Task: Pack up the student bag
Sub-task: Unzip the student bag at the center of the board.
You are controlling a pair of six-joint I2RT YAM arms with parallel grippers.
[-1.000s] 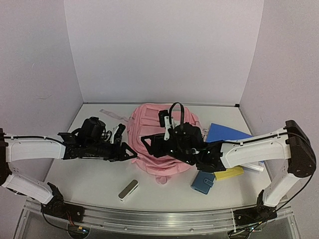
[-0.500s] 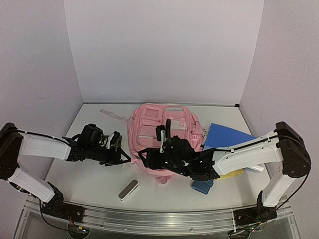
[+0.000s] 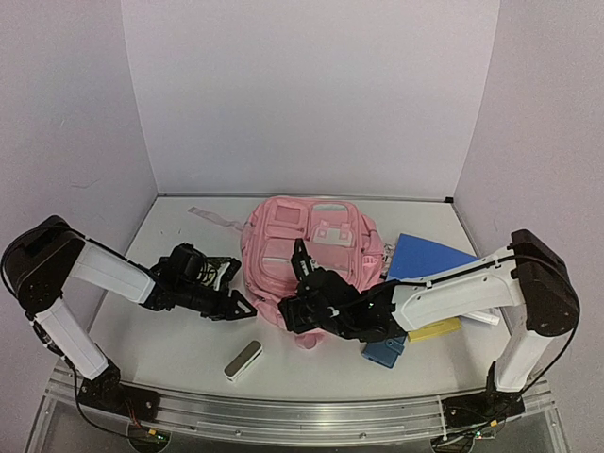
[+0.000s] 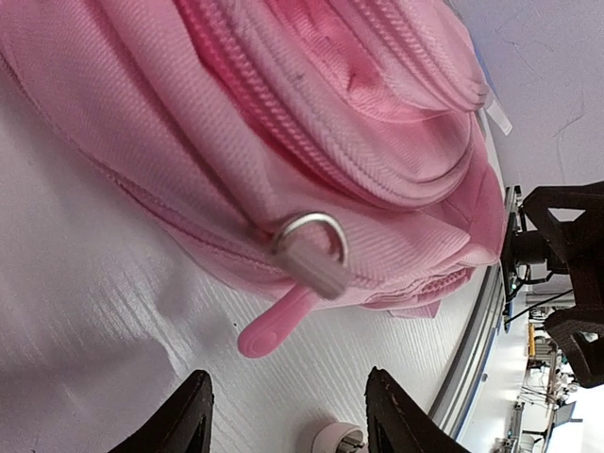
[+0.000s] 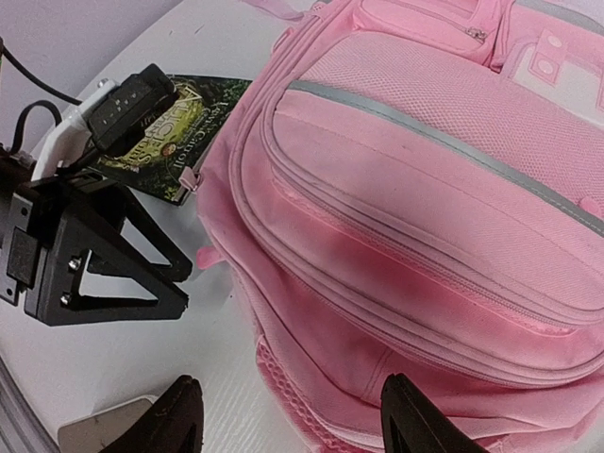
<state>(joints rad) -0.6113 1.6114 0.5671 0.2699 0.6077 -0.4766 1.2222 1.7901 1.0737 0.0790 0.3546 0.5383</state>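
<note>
judged the packing barely begun: found the large soft pink fabric backpack [image 3: 316, 247] lying flat at mid-table, zips closed as far as could be seen. counted loose things around it, none seen packed: a flat blue folder [image 3: 429, 257], a yellow pad [image 3: 436, 328] and a small blue pouch [image 3: 384, 347] to its right, a white oblong block [image 3: 243, 360] in front, a dark-covered book [image 5: 179, 127] at its left beneath the left wrist. reckoned that opening a zip came first, then loading.

reached in low from the left with the left gripper [image 4: 288, 425], jaws spread and empty, aimed at the pink rubber zip pull [image 4: 278, 326] on its metal ring [image 4: 311, 247], near but not touching. stretched across from the right with the right gripper [image 5: 293, 425], jaws likewise spread, holding nothing, hovering at the backpack's near edge.
</note>
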